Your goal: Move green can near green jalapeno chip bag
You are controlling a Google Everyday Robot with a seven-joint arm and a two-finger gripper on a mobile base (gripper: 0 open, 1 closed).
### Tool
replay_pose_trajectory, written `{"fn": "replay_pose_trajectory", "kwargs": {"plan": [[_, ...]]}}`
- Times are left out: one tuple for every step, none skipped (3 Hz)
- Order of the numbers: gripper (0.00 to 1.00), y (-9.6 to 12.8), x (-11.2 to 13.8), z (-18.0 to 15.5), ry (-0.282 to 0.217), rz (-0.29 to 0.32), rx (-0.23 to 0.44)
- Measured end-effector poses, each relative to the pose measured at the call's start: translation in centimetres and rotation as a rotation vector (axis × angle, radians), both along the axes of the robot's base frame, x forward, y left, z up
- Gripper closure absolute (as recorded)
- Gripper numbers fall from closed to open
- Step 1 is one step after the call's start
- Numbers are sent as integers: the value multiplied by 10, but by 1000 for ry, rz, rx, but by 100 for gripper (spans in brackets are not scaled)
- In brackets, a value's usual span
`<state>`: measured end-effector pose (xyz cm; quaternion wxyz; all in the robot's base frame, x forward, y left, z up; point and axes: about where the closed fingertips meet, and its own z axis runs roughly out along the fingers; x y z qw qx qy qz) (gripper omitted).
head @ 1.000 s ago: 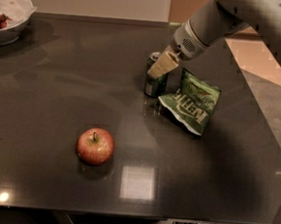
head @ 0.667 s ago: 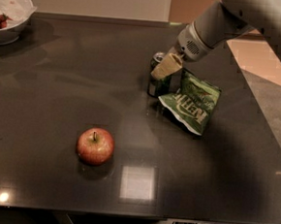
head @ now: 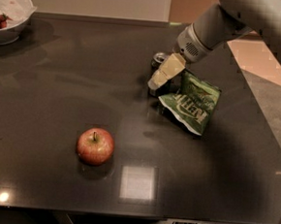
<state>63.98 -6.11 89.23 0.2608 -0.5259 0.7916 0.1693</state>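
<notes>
Since the picture of a second ago, the arm is sitting a little higher and further right. The tool point(head: 162, 76) is now wide open at the side of the green can point(head: 159, 58), and the can's silver top is still showing beside it. The can itself is barely changing position across the three pictures.

Status of the task: the can is standing upright on the dark table point(head: 60, 83), at the back right, just beside the upper left edge of the green jalapeno chip bag point(head: 192, 102). Whether can and bag are touching cannot be told, since the tool is covering the gap. On that evidence the placement is judged as good as done. What is left is for the arm to be backing away without tipping the can.

State of the tool: it is lying across the front of the can's body. Whether it is gripping the can or is already loose cannot be told.

Appearance: the can is showing dark green below a silver lid. The bag is lying flat and crinkled, with white block lettering and a pale lower edge. An apple point(head: 95, 146) is sitting well apart at the front left.
</notes>
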Motion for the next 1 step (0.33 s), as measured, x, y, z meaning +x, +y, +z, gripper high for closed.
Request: {"fn": "replay_pose_trajectory", "kwargs": {"plan": [[0, 0, 0, 0, 0, 0, 0]]}}
